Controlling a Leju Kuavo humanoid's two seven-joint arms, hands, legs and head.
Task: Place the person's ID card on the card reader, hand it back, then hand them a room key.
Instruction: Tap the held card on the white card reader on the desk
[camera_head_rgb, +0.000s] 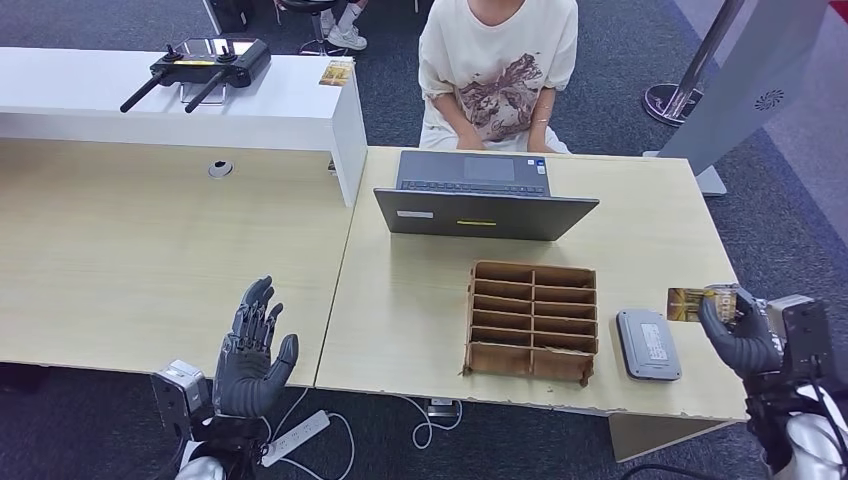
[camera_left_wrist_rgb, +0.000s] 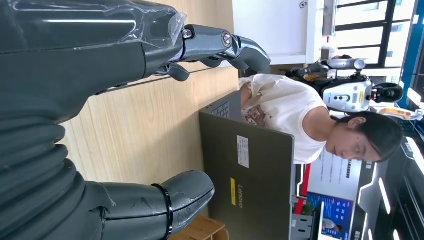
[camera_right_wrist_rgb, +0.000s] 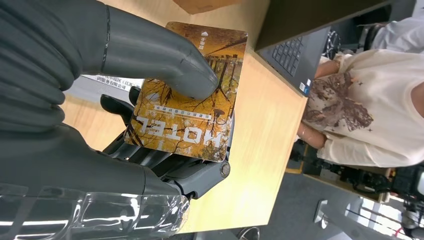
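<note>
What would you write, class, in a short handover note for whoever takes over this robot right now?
Left hand: open, holding nothing, raised over the desk's near edge.
Right hand: holds the card, printed "HOTEL", pinched under the thumb, just right of the reader.
Person sits behind the laptop, hands by their lap.
Done: cannot tell whether the ID step is finished; nothing lies on the reader.
Left: pass this card across to the person.

the card (camera_right_wrist_rgb: 192, 100) is showing an orange-gold autumn-tree print with white "hotel" lettering; dark grey fingers (camera_right_wrist_rgb: 165, 60) are pressing it. the bench (camera_head_rgb: 150, 250) is looking pale wood, the laptop (camera_head_rgb: 485, 213) grey.
</note>
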